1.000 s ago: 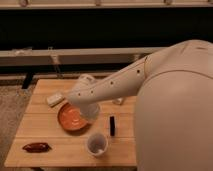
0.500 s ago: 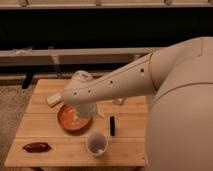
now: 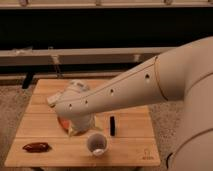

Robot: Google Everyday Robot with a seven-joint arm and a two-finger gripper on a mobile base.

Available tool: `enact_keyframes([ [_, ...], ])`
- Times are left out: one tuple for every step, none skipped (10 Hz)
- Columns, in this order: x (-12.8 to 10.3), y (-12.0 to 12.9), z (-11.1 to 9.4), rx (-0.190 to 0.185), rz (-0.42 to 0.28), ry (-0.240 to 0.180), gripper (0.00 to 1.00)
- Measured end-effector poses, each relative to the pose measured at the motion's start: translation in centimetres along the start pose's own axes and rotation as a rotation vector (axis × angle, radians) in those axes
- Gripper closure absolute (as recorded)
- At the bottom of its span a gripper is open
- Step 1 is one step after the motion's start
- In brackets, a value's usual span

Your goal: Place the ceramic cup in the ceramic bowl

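Your gripper (image 3: 79, 129) and the ceramic bowl (image 3: 62, 123) lie just up-left of the ceramic cup (image 3: 97, 144); the gripper is open.

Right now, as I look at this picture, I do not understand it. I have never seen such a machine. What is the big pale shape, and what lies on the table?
The big pale shape is a robot's one arm. There is a single camera, looking down on a wooden table. The gripper at the arm's end is well above the orange ceramic bowl and hides most of it. The ceramic cup stands free near the front edge; nothing holds it. A dark red-brown oblong object and a small black object also lie there.
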Motion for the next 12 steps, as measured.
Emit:
enact_keyframes([
  [0.8, 0.3, 0.1, -0.011, -0.001, 0.012, 0.2],
  [1.6, 0.8, 0.4, -0.022, -0.003, 0.029, 0.2],
  [2.3, 1.4, 0.8, -0.032, -0.007, 0.045, 0.2],
  [3.0, 1.5, 1.4, -0.038, -0.003, 0.065, 0.2],
  [3.6, 1.9, 2.1, -0.045, -0.011, 0.076, 0.2],
  [3.9, 2.3, 2.8, -0.055, -0.019, 0.08, 0.2],
  [4.2, 2.3, 3.8, -0.062, -0.027, 0.086, 0.2],
  [4.3, 2.3, 4.5, -0.071, -0.036, 0.087, 0.2],
  [4.3, 2.5, 5.1, -0.09, -0.048, 0.083, 0.2],
  [4.3, 2.3, 5.7, -0.11, -0.064, 0.069, 0.2],
  [4.5, 2.3, 6.4, -0.134, -0.086, 0.055, 0.2],
  [4.6, 2.4, 6.9, -0.151, -0.104, 0.045, 0.2],
])
